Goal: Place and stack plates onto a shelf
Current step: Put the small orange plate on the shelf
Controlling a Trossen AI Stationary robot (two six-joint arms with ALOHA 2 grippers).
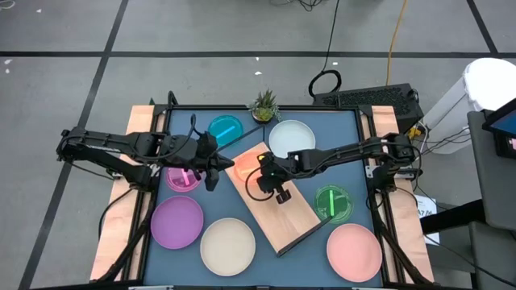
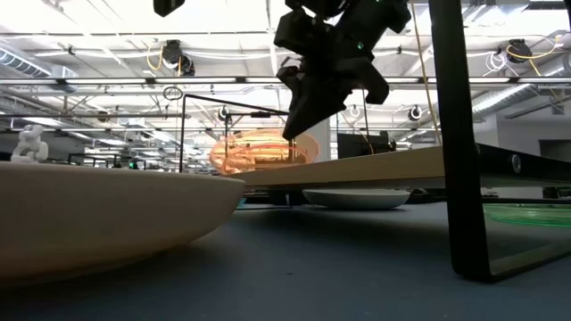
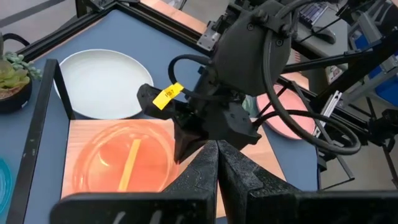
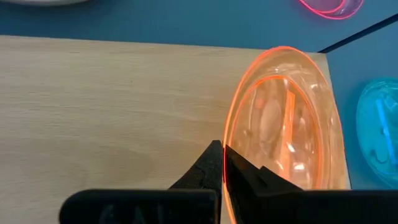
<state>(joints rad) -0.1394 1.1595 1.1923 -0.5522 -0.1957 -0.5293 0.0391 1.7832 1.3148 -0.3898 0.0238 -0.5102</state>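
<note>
The translucent orange plate is held tilted in my right gripper over the far-left corner of the light wooden shelf, which stands slantwise in the middle of the table. My right gripper is shut, and its tips are down at the plate's rim, on the side toward the shelf's middle. My left gripper is shut and hovers left of the shelf, beside the magenta plate, touching nothing. My right gripper's shut fingertips stand at the orange plate's rim, coming from above and slanting down. They grip the rim. The plate is tilted, its gripped side raised off the shelf board.
Around the shelf on the blue table lie the cyan plate, pale white plate, green plate, salmon plate, cream plate and purple plate. A small potted plant stands at the far edge.
</note>
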